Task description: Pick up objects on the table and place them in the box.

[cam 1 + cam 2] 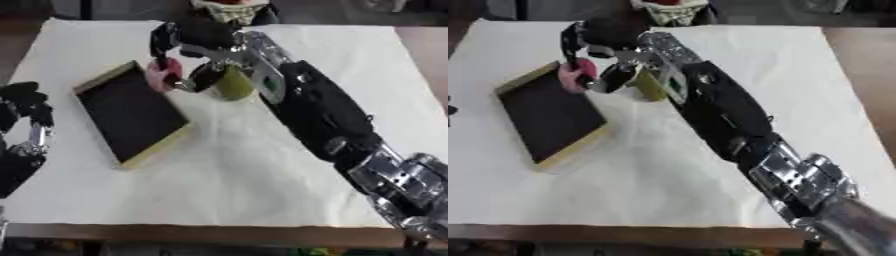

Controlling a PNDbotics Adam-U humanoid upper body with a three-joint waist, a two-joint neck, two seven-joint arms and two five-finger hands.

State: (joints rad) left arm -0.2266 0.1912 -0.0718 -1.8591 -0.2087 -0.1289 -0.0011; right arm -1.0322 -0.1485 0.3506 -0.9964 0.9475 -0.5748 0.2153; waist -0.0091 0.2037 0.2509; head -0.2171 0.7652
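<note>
Left robot hand [26,125] idle at near-left edge, fingers relaxed and up. White-cloth-covered worktop [227,180]. Shallow rectangular box with dark inside and pale wooden rim [131,115] left of centre. Right robot hand [179,45] reaches across, fingers curled round small pink rounded object [162,75], above box's far right edge. Olive-green cylinder [234,85] just beside, right of it.

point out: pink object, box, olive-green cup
pink object [161,74], left eye view, on its visible pink side.
box [131,112], left eye view, on its dark inner floor.
olive-green cup [234,85], left eye view, on its side wall.
</note>
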